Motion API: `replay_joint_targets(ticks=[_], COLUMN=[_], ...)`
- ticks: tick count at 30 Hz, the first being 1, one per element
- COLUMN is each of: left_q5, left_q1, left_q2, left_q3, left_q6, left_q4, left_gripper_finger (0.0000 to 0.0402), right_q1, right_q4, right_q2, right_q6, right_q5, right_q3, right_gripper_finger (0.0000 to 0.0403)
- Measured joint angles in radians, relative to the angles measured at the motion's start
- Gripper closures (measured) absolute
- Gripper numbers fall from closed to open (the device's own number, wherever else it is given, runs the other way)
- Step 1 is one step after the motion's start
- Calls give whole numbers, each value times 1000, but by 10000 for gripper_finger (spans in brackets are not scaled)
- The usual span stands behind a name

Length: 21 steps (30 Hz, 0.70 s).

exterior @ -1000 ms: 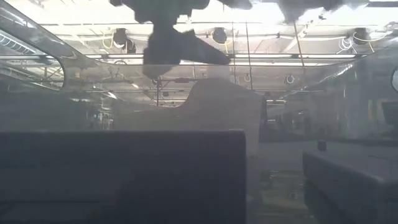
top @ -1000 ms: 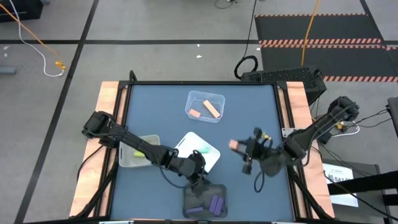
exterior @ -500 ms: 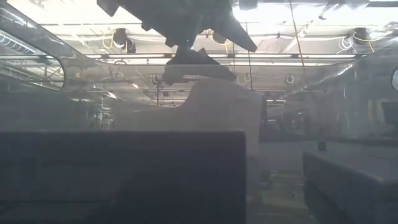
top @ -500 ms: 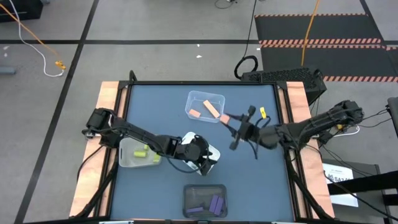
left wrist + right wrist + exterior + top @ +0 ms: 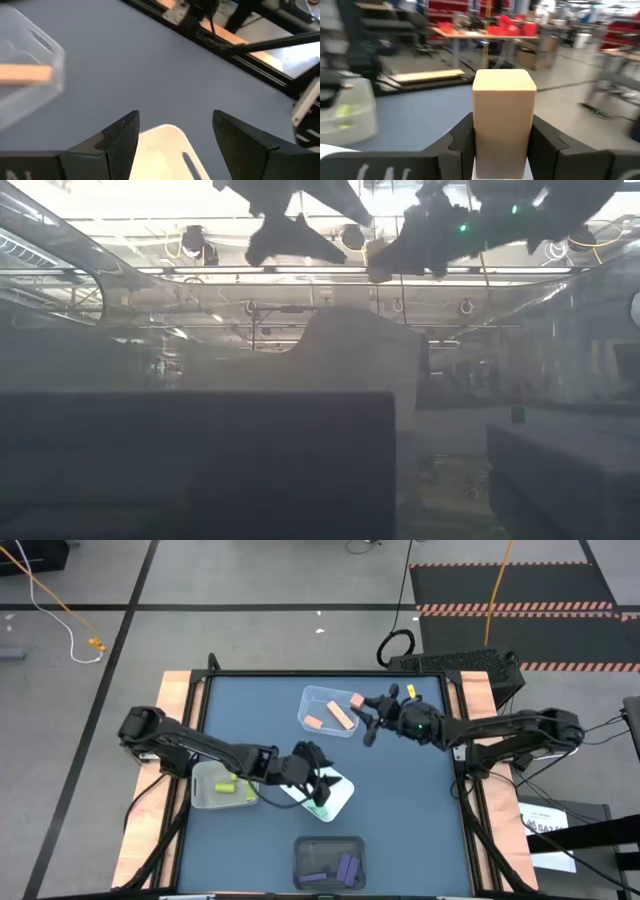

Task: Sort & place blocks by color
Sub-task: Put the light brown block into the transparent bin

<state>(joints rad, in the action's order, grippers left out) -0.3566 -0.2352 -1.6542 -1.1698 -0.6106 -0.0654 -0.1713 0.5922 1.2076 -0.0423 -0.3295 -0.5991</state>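
My right gripper (image 5: 363,712) hovers at the right rim of the far clear bin (image 5: 318,697), shut on a salmon-orange block (image 5: 356,700). Two more salmon-orange blocks (image 5: 342,717) lie in that bin. My left gripper (image 5: 314,776) is open above the white bin (image 5: 340,802). In the left wrist view its fingers (image 5: 119,138) stand wide apart over the white bin (image 5: 160,150). Yellow-green blocks (image 5: 228,785) lie in the left clear bin (image 5: 203,795). Purple blocks (image 5: 345,867) lie in the dark bin (image 5: 303,850). My right gripper pinches the salmon-orange block (image 5: 504,100) between its two fingers (image 5: 462,136), one on each side face. The block's upper half (image 5: 504,82) stands out past the fingertips. It is lifted clear, above the table beside the far clear bin.
The blue table (image 5: 420,830) has bare room on its right half and between the bins. Wooden strips (image 5: 170,720) run along its left and right edges. In the low view large dark box-like shapes fill the foreground, with both grippers high above.
My right gripper has carried the salmon-orange block from the table's right near part toward the far edge and left, up to the far clear bin. My left gripper has moved from the dark bin at the near edge toward the far edge, over the white bin.
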Motion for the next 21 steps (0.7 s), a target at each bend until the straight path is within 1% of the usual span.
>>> replay_joint_targets(ticks=[2, 5, 12, 14, 17, 21], left_q5=[-37, -90, -103, -105, -105, -105], left_q1=[0, 0, 30, 43, 66, 101], left_q2=[23, 54, 78, 78, 82, 82], left_q3=[0, 0, -2, -1, 0, 0], left_q6=[24, 64, 121, 128, 144, 145], left_q4=[-7, -22, -15, -29, -39, -70], left_gripper_finger=[151, 151, 151, 151, 151, 151], right_q1=[-38, -74, -129, -142, -156, -175], right_q4=[64, 143, 293, 323, 350, 378], right_q2=[41, 126, 297, 328, 361, 393], right_q6=[8, 9, 6, 6, 4, 1], right_q5=[42, 47, 59, 89, 126, 126], right_q3=[25, 28, 26, 26, 26, 26], right_gripper_finger=[287, 285, 282, 280, 268, 237])
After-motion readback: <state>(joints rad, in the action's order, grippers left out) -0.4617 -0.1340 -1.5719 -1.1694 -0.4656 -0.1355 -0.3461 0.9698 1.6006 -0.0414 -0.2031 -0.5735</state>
